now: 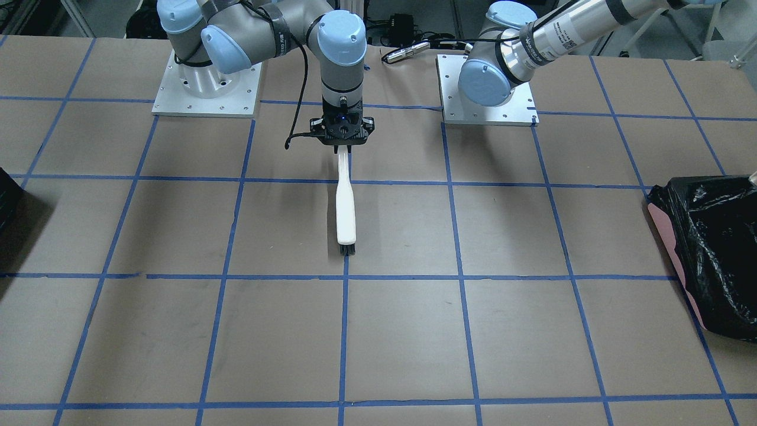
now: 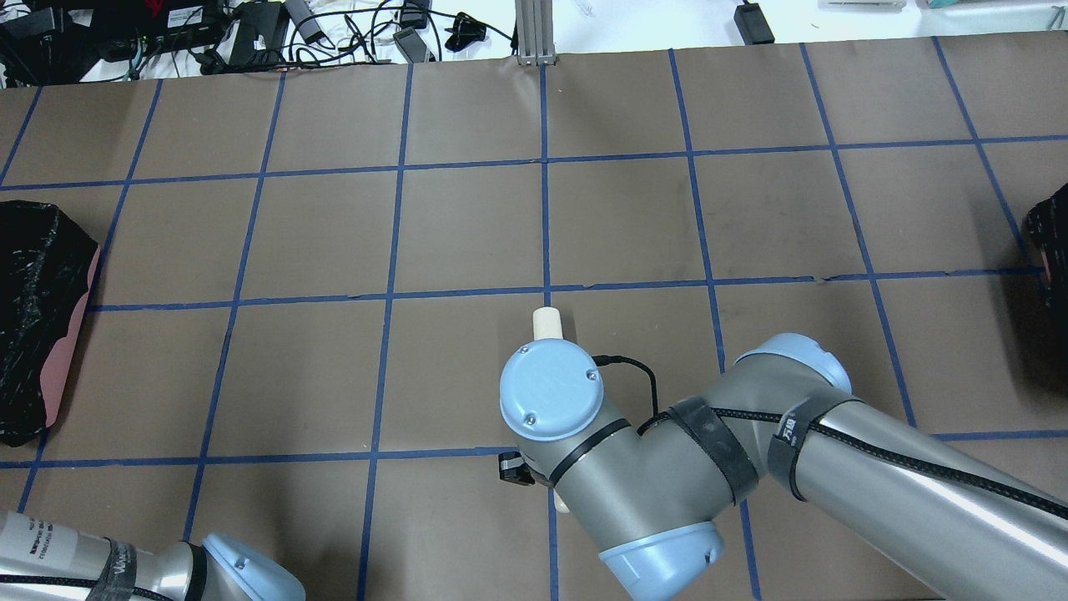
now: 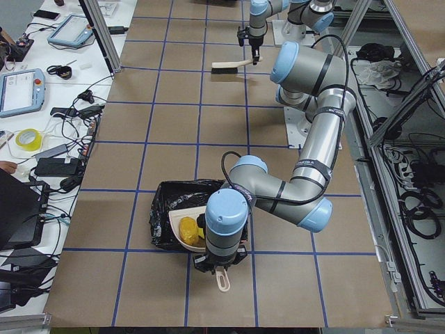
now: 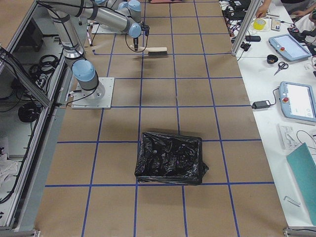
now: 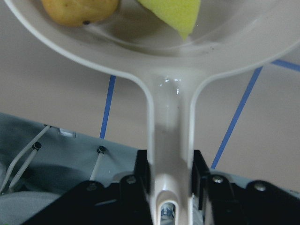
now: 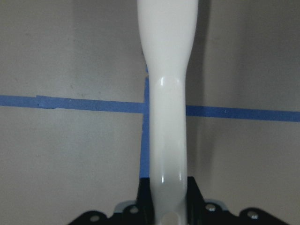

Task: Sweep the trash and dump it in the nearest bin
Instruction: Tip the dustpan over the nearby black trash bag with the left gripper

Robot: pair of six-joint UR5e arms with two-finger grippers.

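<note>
Closest to the lens, the left gripper (image 5: 171, 172) pinches the white dustpan (image 5: 169, 112) by its handle. On the brown table (image 1: 177, 331), crossed by blue tape lines (image 1: 343, 331), the black-lined pinkish bin (image 3: 167, 212) sits at the robot's left end, and the dustpan is held over it. Mid-table, the right gripper (image 1: 343, 147) clamps the handle of the white brush (image 1: 346, 207). Inside the pan lie an orange-brown lump (image 5: 77, 9) and a yellow-green wedge (image 5: 176, 14).
</note>
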